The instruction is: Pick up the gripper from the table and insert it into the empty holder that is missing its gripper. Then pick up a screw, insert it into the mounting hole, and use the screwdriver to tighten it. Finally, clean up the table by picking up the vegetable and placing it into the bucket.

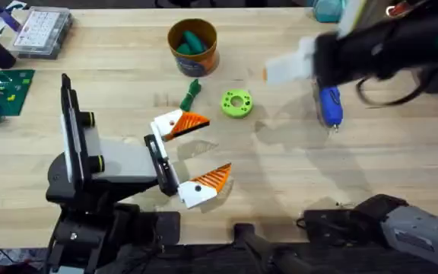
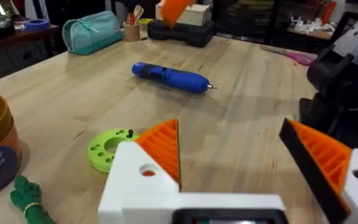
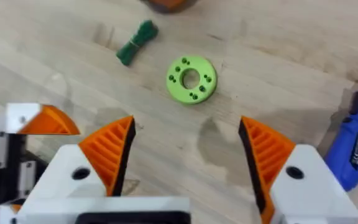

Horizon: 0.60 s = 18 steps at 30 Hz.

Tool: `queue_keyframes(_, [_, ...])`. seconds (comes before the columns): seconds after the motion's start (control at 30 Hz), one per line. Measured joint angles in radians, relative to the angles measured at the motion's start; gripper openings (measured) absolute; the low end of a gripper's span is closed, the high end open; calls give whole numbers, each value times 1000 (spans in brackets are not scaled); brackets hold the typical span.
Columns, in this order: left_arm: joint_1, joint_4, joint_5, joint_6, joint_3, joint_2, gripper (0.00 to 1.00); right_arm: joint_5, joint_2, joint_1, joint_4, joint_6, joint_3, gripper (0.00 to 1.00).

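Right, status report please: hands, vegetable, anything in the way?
Left hand open, right hand open. Vegetable on table, outside bucket. Green ring beside it.

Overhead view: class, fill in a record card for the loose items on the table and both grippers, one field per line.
vegetable: lying on the table, just outside the bucket
bucket: upright, something teal-green already inside
lime-green ring: flat on the table, beside the vegetable
blue screwdriver: lying on the table, untouched
left gripper: open, holding nothing
right gripper: open, holding nothing, above the table
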Motion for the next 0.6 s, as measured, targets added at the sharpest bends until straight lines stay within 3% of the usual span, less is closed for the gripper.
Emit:
queue_keyframes(0.27, [0,0,0,0,0,0,987,49,21,39,111,3,-180,998])
queue_keyframes(0.6, [0,0,0,0,0,0,986,61,157,39,125,-62,-200,998])
